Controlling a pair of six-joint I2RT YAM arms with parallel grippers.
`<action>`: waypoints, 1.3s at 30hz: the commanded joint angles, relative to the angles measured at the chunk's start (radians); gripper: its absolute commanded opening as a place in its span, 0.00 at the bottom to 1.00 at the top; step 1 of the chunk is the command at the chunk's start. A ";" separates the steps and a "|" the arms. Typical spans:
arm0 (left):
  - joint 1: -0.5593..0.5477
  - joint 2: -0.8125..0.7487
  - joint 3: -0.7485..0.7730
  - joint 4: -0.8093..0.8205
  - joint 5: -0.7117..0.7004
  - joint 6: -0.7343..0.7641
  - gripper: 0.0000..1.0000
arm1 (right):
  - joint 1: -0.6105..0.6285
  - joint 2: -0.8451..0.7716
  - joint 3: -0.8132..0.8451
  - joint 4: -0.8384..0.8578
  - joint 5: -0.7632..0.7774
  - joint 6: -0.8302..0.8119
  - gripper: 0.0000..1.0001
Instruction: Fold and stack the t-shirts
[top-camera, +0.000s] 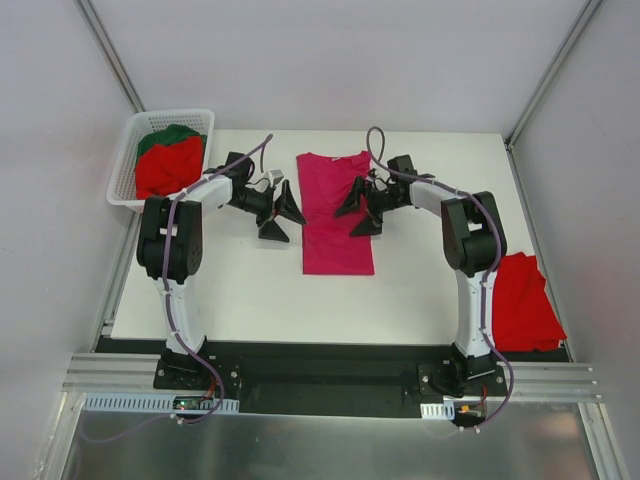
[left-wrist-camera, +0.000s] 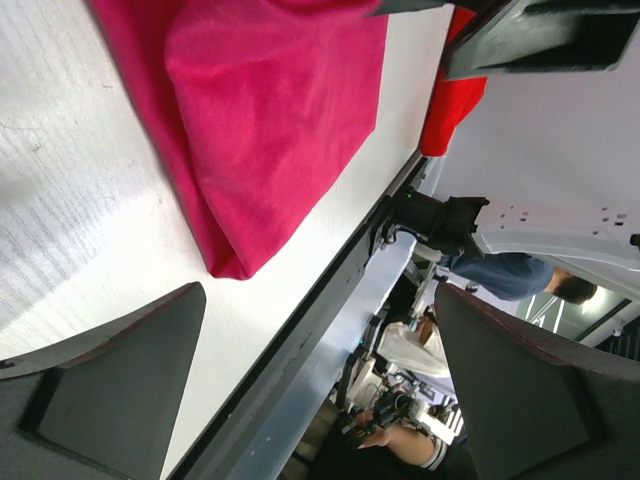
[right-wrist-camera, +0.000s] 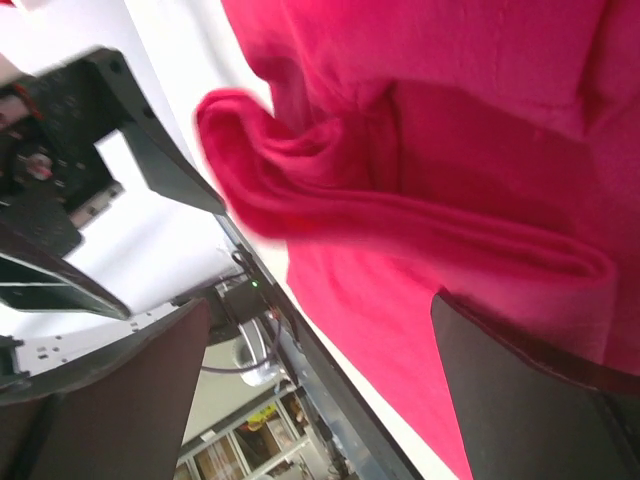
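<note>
While the pink shirt (top-camera: 336, 235) lay in the middle of the worktop (top-camera: 250, 295) as a long narrow strip, its long axis ran from the far edge toward our bases, and we had one gripper on each long side of it. Our left gripper (top-camera: 283, 216) hung just beside the shirt's left edge, over bare worktop, its fingers spread wide with nothing between them. From its wrist camera the cloth lay ahead of the fingers, one corner of the strip nearest.

Our right gripper (top-camera: 358, 210) was equally spread and empty, but it sat closer in. From above it overlapped the shirt's right edge, and its wrist view showed pink cloth under the fingers, with a rolled ridge of fabric crossing just ahead of them. Whether either fingertip touched cloth we could not tell.

We judged the right arm the nearer to a usable grip. We also judged that the next fold would go end to end along the strip, so both grippers would need the same short end.

A red shirt (top-camera: 525, 300) lay at the worktop's right edge, well apart. A second red shirt (top-camera: 165, 170) and a green shirt (top-camera: 165, 136) sat in the basket (top-camera: 122, 196) at the far left.
</note>
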 joint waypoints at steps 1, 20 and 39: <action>0.000 -0.063 -0.029 -0.010 0.014 0.037 0.99 | -0.014 -0.010 0.060 0.041 0.001 0.063 0.96; 0.035 -0.141 -0.196 0.123 0.044 -0.023 0.99 | -0.090 -0.424 -0.406 -0.060 0.110 -0.188 0.96; 0.014 -0.149 -0.559 0.879 0.106 -0.449 0.99 | -0.173 -0.491 -0.633 0.167 0.093 -0.152 0.94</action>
